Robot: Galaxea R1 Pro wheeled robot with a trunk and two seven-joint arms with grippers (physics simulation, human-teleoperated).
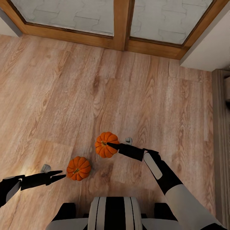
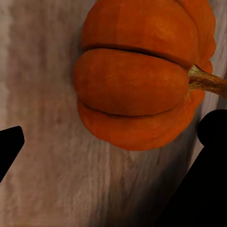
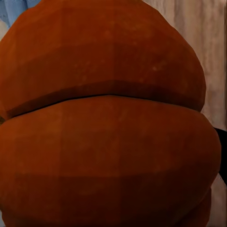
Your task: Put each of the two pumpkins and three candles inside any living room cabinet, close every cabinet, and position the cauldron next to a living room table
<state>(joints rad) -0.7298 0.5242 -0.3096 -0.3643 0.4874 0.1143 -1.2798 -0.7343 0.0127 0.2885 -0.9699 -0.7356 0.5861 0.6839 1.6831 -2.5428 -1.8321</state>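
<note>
Orange against pale wood: we count two small round ribbed orange pumpkins, one on the light wood plank floor (image 1: 57, 83) and one at our right gripper. One pumpkin (image 1: 78, 168) sits just in front of our base, toward our left. The other pumpkin (image 1: 106, 144) is a little farther out, toward the middle of the floor.

Our left gripper (image 1: 60, 174) reaches low from the left, its two black fingers parted narrowly, tips just beside the nearer pumpkin and apparently not around it. In the left wrist view that pumpkin (image 2: 142, 80) lies beyond the fingers (image 2: 208, 179), its short brown stem pointing sideways.

Our right gripper (image 1: 111, 145) has its tips at the farther pumpkin. That pumpkin (image 3: 104, 123) crowds the right wrist view, so it looks lodged between the fingers, but we cannot tell whether they are pressing on it or merely standing around it.

Two small grey things show, one (image 1: 45, 167) near our left arm and one just beside the farther pumpkin; they are too small for us to identify. A wooden-framed glazed door (image 1: 121, 22) runs along the far edge of the floor, and a dark strip (image 1: 222, 143) runs along its right edge.

We judge rolling to be the main risk. If the left fingers close off-centre on the rounded ribs, that pumpkin could squirt away across the smooth planks. If the right fingers have only a shallow hold or none, a move could send the other pumpkin rolling.
</note>
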